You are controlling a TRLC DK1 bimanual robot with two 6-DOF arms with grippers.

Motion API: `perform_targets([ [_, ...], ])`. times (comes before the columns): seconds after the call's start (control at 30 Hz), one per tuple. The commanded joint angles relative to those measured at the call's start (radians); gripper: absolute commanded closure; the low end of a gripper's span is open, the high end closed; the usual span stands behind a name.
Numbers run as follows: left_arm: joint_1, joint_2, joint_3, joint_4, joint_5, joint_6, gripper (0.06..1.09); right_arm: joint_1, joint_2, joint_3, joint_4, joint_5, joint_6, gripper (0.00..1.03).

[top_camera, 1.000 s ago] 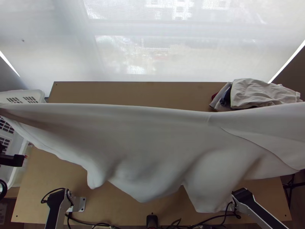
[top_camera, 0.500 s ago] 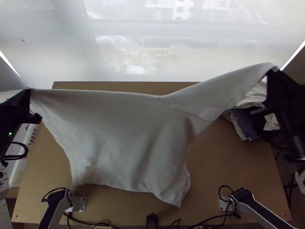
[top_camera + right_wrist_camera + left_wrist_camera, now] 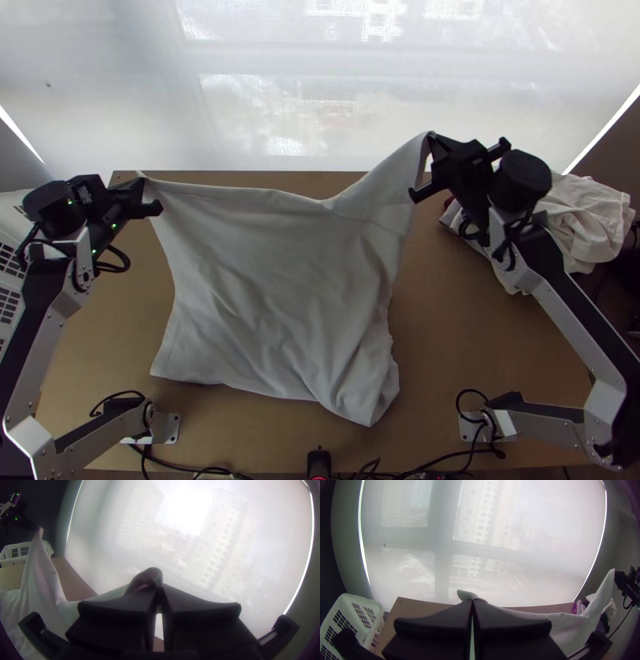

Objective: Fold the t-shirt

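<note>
The t-shirt [image 3: 280, 288] is suspended by two upper corners over the middle of the surface [image 3: 472, 352]. The left gripper [image 3: 144, 188] is clamped on one corner; the right gripper [image 3: 432, 142] is clamped on the opposite corner, beside the pile of clothes [image 3: 588, 212]. The upper edge sags between the two grip points; wrinkles run through the body. The white basket [image 3: 361, 616] stands at the surface's left side.
</note>
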State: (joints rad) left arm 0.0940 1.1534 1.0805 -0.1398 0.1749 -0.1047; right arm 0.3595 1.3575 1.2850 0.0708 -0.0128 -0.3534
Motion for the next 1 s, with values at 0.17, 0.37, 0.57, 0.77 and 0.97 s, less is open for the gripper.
perform_targets([
  [0.17, -0.017, 0.414, 0.093, 0.197, -0.109, 0.002, 1.05, -0.044, 0.494, 0.304, 0.058, -0.023, 0.056, 1.00],
  [0.37, 0.029, 0.557, 0.153, 0.263, -0.132, 0.003, 1.05, -0.051, 0.651, 0.467, 0.043, -0.023, 0.096, 1.00],
  [0.57, 0.081, 0.661, 0.203, 0.295, -0.144, 0.002, 1.05, -0.062, 0.789, 0.626, 0.006, -0.010, 0.125, 1.00],
  [0.77, 0.093, 0.741, 0.222, 0.338, -0.152, 0.007, 1.05, -0.054, 0.922, 0.794, -0.055, -0.009, 0.139, 1.00],
  [0.97, 0.075, 0.812, 0.249, 0.367, -0.158, 0.005, 1.05, -0.044, 1.000, 0.895, -0.068, 0.008, 0.177, 1.00],
])
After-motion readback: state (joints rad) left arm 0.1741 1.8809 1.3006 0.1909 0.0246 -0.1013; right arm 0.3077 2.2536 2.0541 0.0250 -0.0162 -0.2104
